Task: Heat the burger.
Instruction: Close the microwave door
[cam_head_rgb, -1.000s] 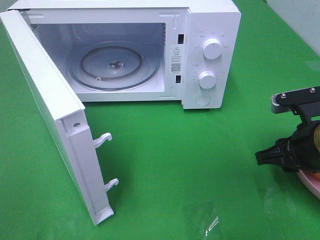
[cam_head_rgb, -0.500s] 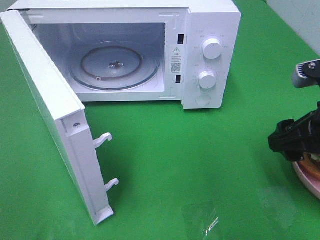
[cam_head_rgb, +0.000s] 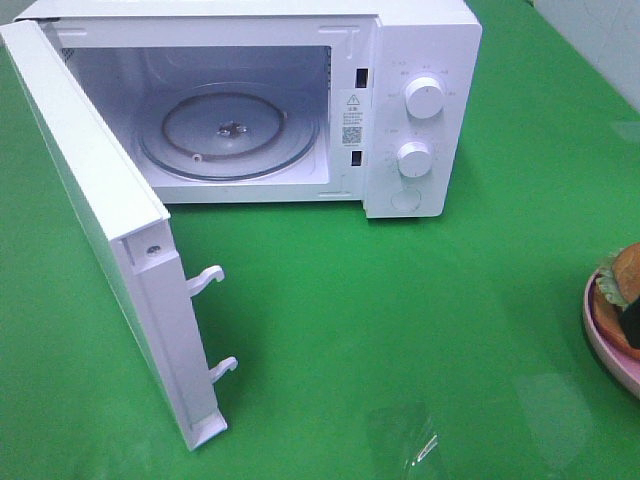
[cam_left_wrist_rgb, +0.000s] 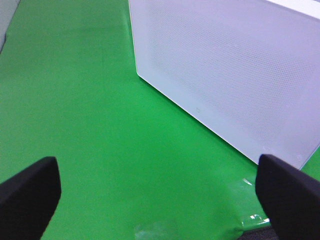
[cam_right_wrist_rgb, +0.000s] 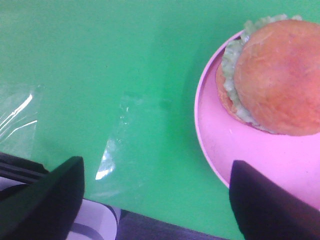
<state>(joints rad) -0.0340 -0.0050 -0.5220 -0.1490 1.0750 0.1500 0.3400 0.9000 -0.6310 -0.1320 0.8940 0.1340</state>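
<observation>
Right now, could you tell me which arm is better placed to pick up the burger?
The right: its open gripper hangs just beside the burger on the pink plate; the left gripper faces the microwave door.

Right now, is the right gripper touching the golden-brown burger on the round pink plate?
Apart. The right wrist view shows the right gripper open, its black fingers clear of the burger, with bare pink plate between.

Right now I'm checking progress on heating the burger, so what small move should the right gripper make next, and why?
Probably bring the right gripper over the burger and lower it around the bun. Its fingers are spread and empty, and the burger lies on the pink plate to one side of them. The microwave door already stands open, with the glass turntable bare.
</observation>
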